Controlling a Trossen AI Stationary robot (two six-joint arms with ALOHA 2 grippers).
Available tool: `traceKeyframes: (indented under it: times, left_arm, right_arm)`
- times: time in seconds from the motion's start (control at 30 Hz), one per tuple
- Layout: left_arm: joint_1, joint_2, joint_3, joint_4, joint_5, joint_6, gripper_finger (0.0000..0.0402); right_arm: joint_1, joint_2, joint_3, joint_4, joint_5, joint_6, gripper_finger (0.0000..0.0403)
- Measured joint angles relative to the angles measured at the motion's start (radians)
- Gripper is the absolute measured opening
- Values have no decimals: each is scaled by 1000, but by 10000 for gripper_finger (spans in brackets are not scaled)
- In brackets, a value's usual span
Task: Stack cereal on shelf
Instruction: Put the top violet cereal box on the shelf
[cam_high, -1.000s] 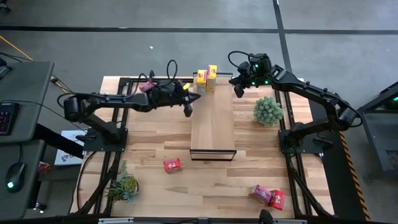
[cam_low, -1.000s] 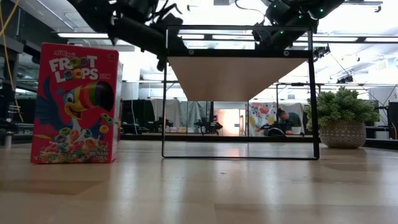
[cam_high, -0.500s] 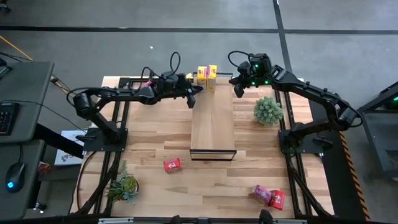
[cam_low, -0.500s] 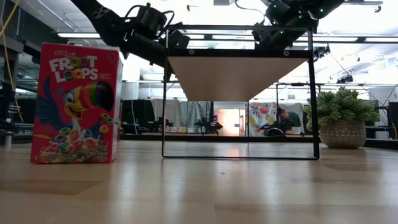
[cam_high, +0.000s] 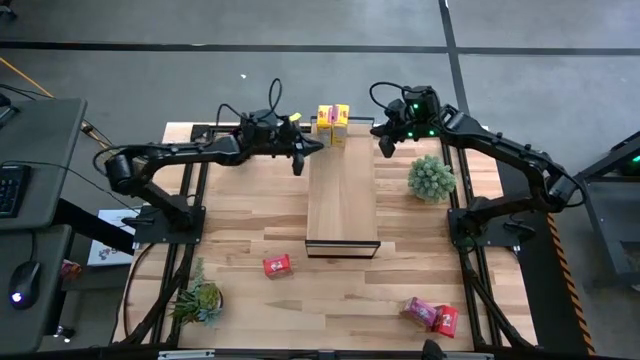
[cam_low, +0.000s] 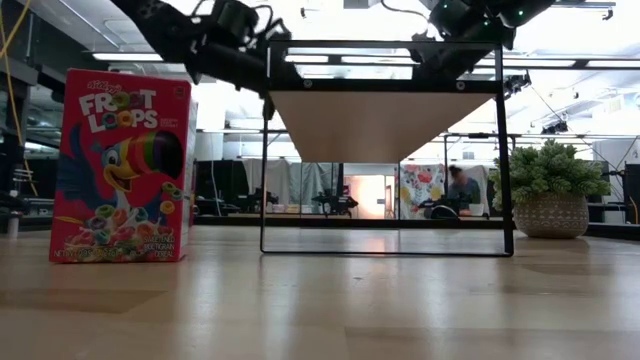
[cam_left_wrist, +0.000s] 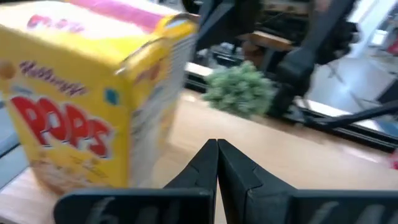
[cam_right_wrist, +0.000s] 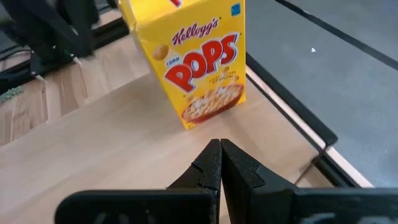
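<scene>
From above, the shelf (cam_high: 342, 195) runs down the middle of the table (cam_high: 240, 215). Two yellow Corn Pops boxes (cam_high: 333, 122) stand side by side at its 12 o'clock end. The left gripper (cam_high: 297, 160) hangs at 10 o'clock of the shelf, off its edge; the right gripper (cam_high: 383, 146) at 2 o'clock. A red Froot Loops box (cam_high: 277, 265) lies at 7 o'clock of the shelf, two more boxes (cam_high: 432, 314) at 5 o'clock near the table's edge.

Low view: the Froot Loops box (cam_low: 122, 166) stands left of the shelf's frame (cam_low: 383, 147).

Left wrist: fingers (cam_left_wrist: 217, 163) pressed together, holding nothing, a Corn Pops box (cam_left_wrist: 93, 102) just ahead.

Right wrist: fingers (cam_right_wrist: 220, 163) likewise closed and empty, facing a Corn Pops box (cam_right_wrist: 196, 59) on the shelf top.
</scene>
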Motion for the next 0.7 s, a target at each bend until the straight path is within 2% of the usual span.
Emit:
traceKeyframes:
  times: [0.33,0.57,0.7]
  left_arm:
    - [-21,-207,0,-43,3,8,0]
    - [-53,-263,0,-45,1,8,1]
    - [-65,-273,0,-44,-18,8,15]
  right_arm:
    - [0,-94,0,-121,0,-11,0]
    - [0,-137,0,-158,0,-26,0]
    - [0,-139,0,-158,1,-2,0]
